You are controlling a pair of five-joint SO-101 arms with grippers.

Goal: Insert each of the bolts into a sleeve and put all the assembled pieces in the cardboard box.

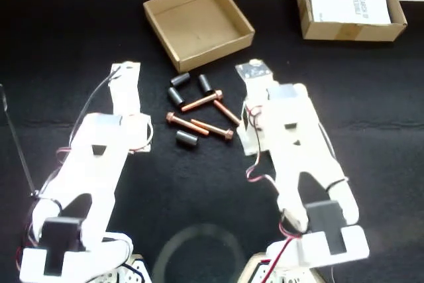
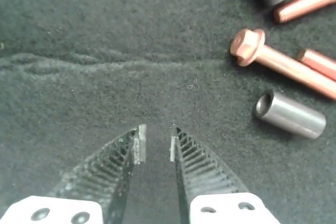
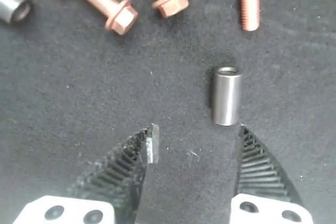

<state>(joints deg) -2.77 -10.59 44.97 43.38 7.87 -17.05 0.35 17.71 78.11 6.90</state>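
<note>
L gripper hangs over the black mat, jaws only a slit apart w/ nothing btwn them. Mid-table, five copper bolts and five grey sleeves lie loose & separate, none mated, and the cardboard box just behind them is empty, so my read is nothing's done yet: all 5 insertions + boxing left. R gripper is spread wide & empty, w/ one sleeve lying just ahead of one fingertip.
</note>
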